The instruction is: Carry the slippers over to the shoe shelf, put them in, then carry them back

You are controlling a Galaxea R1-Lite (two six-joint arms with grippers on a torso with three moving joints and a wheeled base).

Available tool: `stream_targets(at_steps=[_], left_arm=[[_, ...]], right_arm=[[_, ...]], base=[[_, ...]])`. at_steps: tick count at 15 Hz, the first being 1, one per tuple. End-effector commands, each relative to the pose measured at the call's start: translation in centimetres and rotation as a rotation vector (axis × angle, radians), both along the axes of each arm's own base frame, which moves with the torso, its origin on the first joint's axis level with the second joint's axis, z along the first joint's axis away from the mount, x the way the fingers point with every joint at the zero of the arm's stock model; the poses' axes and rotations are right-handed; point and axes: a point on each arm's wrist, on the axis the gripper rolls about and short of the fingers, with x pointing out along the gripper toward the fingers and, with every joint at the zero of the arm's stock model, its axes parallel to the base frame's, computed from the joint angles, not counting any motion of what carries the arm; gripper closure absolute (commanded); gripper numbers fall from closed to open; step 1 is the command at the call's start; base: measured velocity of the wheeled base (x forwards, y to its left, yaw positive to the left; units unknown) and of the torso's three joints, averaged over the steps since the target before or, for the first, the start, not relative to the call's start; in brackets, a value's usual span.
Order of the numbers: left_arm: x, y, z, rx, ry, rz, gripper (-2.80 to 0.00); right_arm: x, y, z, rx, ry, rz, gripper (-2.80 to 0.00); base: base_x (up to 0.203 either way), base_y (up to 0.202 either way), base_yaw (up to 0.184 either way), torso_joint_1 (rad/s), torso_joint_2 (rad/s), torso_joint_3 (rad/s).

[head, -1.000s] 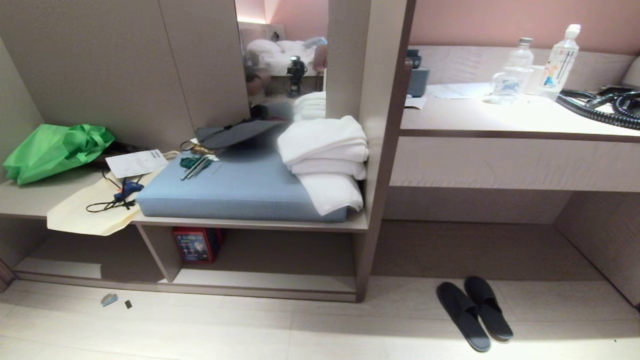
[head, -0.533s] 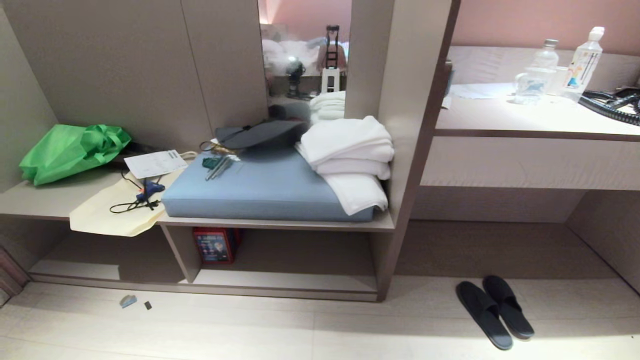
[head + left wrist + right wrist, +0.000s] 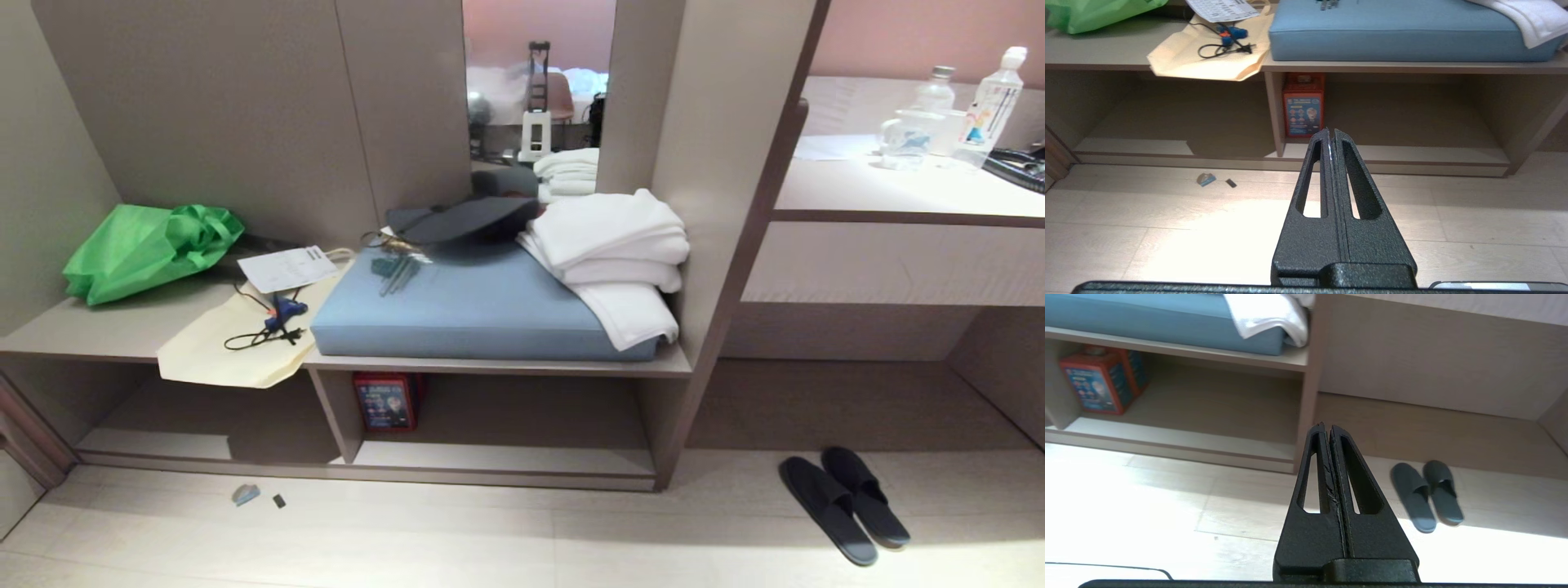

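Both the left end effector (image 3: pixel 1331 132) and the right end effector (image 3: pixel 1327 426) are clenched on nothing. The slippers (image 3: pixel 845 505) sit together on the floor at the lower right of the head view, beside the shoe shelf (image 3: pixel 506 457). To do this well, I think the robot should get close first, then open up and grab both.

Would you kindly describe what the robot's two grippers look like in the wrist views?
Both the left gripper and the right gripper are matte black with a rough, speckled texture. Each has two long tapering fingers with an elongated slot cut through, rising from a blocky black base.
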Motion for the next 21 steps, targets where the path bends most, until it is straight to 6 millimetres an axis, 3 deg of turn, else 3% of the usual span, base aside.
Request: stream_targets(at_steps=[1,13,21], left_arm=[[0.01,0.00,0.01,0.000,0.001,0.000,0.00],[0.01,0.00,0.01,0.005,0.001,-0.001,0.00],[0.01,0.00,0.01,0.007,0.001,-0.001,0.00]], right_arm=[[0.02,0.00,-0.05,-0.001,0.003,0.000,0.00],[0.02,0.00,-0.05,-0.002,0.004,0.000,0.00],[0.01,0.00,-0.01,-0.001,0.002,0.000,0.00]], base=[[0.000,0.194,-0.004,0.007,0.01,-0.002],[0.000,0.186,-0.001,0.004,0.00,0.003],[0.000,0.006,0.000,0.000,0.00,0.000]])
